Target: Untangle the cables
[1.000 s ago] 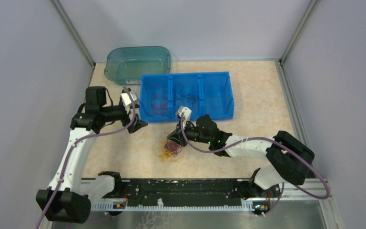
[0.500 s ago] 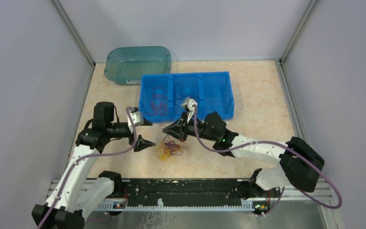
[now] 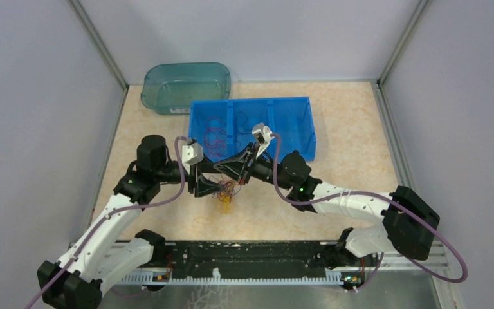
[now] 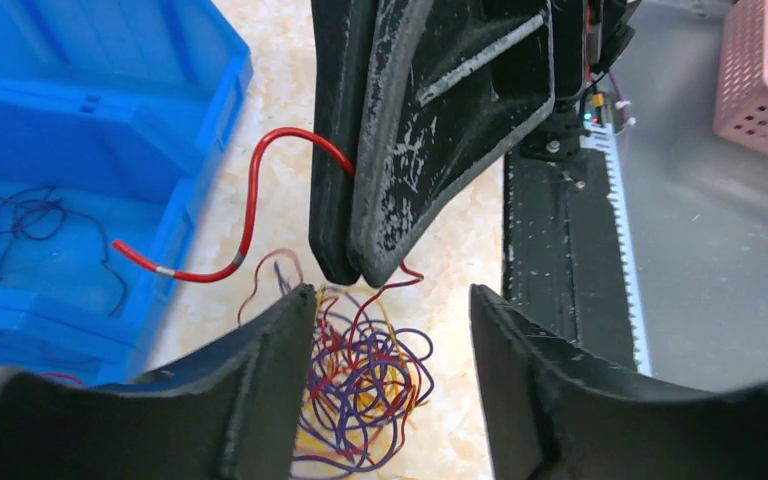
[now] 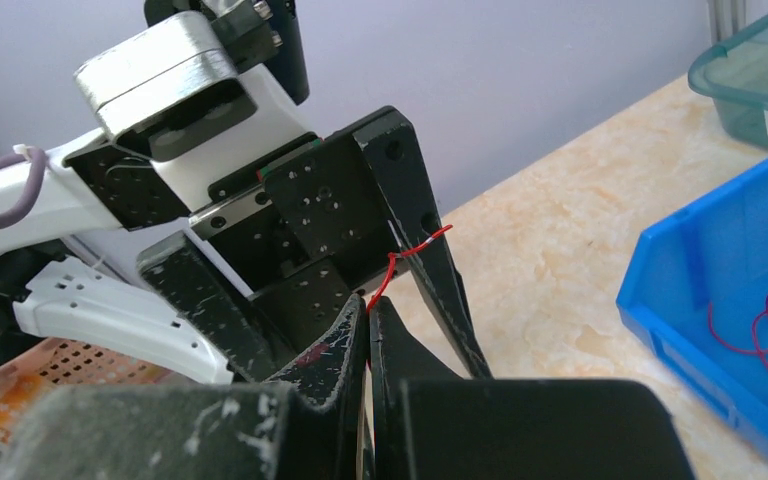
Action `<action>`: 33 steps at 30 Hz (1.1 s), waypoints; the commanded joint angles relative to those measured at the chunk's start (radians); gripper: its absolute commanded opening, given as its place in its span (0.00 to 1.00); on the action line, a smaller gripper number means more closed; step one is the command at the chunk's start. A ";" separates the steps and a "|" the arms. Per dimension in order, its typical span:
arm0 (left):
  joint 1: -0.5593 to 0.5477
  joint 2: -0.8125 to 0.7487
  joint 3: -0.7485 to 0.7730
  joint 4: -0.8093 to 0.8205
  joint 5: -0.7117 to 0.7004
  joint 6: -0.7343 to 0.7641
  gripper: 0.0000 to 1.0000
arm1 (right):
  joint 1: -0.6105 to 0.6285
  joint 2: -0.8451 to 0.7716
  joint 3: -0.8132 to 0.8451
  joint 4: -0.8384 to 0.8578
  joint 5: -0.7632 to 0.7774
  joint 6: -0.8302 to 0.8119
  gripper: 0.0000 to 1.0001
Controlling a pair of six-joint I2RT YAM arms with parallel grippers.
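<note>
Right gripper (image 4: pixel 345 272) clamps a red cable (image 4: pixel 250 200) above the curly red-purple-yellow clump (image 4: pixel 360 390); left gripper (image 4: pixel 392 300) apart.

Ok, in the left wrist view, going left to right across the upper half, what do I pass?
Blue bin → red wire → right gripper, shut on that wire → black rail → pink basket.

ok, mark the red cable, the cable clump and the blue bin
red cable (image 4: pixel 249 210): left wrist view, its upright stretch.
cable clump (image 4: pixel 360 385): left wrist view, middle of the tangle.
blue bin (image 3: pixel 283 100): top external view, far rim.
</note>
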 commanded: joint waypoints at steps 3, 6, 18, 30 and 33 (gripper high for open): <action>-0.030 0.039 0.005 0.098 0.044 -0.122 0.49 | 0.025 -0.002 0.055 0.106 0.039 0.024 0.00; -0.032 0.047 0.005 0.098 0.039 -0.122 0.30 | 0.028 -0.001 0.056 0.110 0.039 0.024 0.00; -0.031 0.054 0.060 0.069 0.030 -0.128 0.00 | 0.018 -0.075 -0.021 0.106 0.011 0.022 0.54; -0.032 0.065 0.198 0.028 0.075 -0.234 0.00 | -0.004 -0.253 -0.237 0.098 -0.052 -0.126 0.77; -0.031 0.076 0.209 0.044 0.085 -0.277 0.00 | -0.003 -0.185 -0.196 0.151 -0.064 -0.149 0.76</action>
